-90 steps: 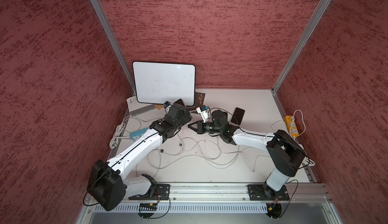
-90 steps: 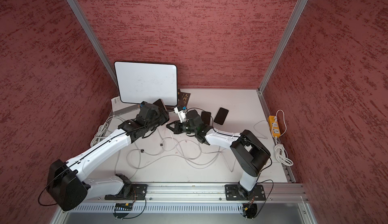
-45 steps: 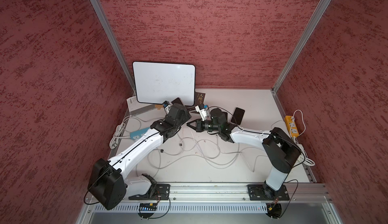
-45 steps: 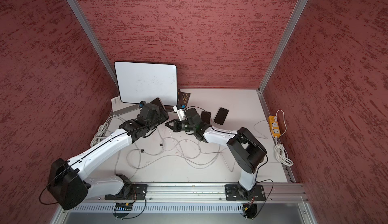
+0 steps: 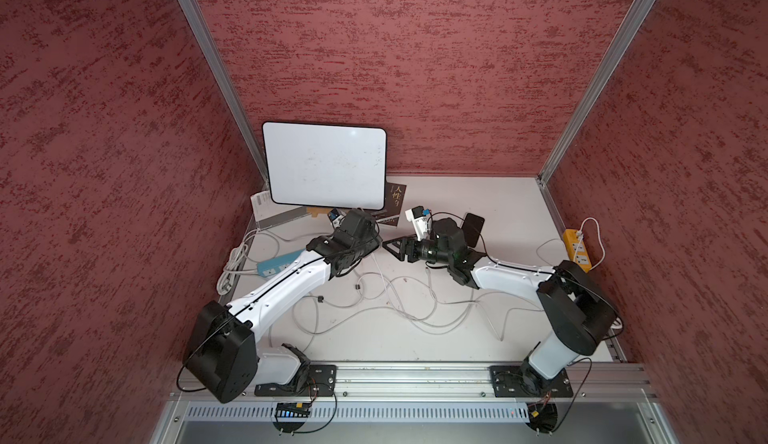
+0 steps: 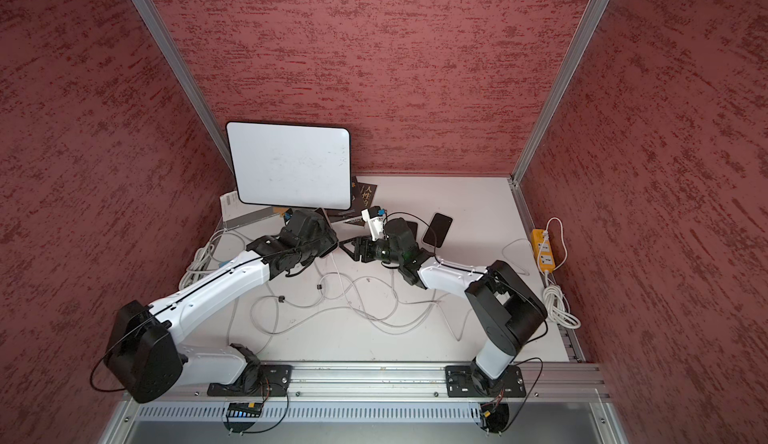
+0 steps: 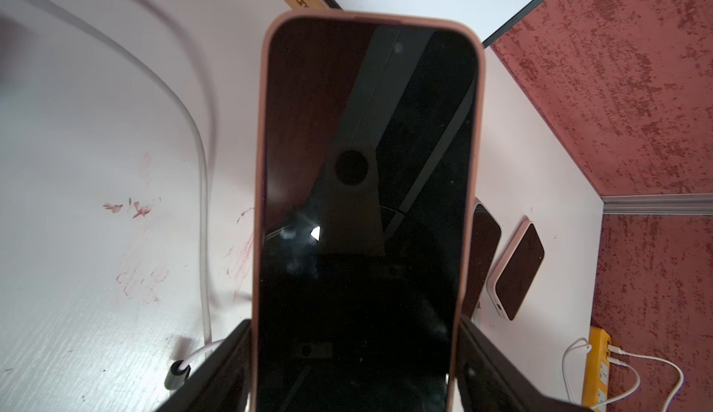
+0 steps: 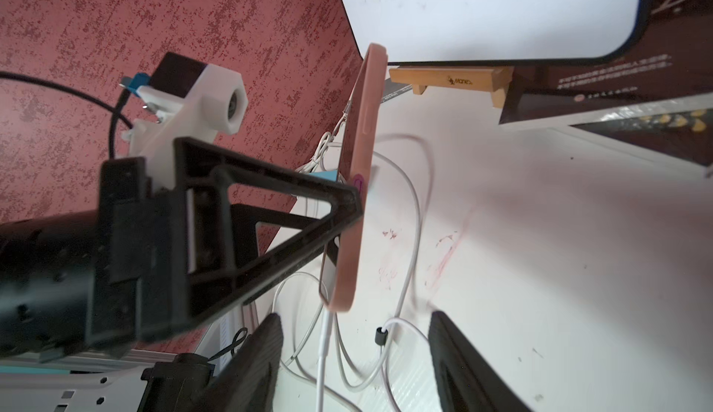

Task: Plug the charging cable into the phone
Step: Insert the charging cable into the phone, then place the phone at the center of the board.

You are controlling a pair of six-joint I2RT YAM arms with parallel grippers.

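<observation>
Left wrist view has its middle third filled by the phone [image 7: 366, 197], a dark screen in a pink case. It is clamped across its width by the left pincer [image 7: 353, 344], one finger pressed on each long edge. So the phone is up off the surface [image 7: 96, 159], between the two arms and not far in front of the whiteboard [image 5: 324, 163].

Seen from the right wrist, the phone is edge-on, and its long axis runs on almost straight from the reach of the right pincer [image 8: 355, 325]. The port end is the end nearest that pincer. The white charging cable [image 8: 323, 352] comes out of that end in line with the phone and passes between the right fingers. Those fingers stand well apart and touch neither plug nor phone, so that pincer has hold of nothing.

To my eye the plug is in the port, though the joint is a little blurred and I would not swear it is fully home. If it is, the job is as good as done. The right arm is the nearer to the plug. Any move it makes next ought to run straight back along that same long axis. A sideways drift could catch the cable on a finger and lever the plug.
</observation>
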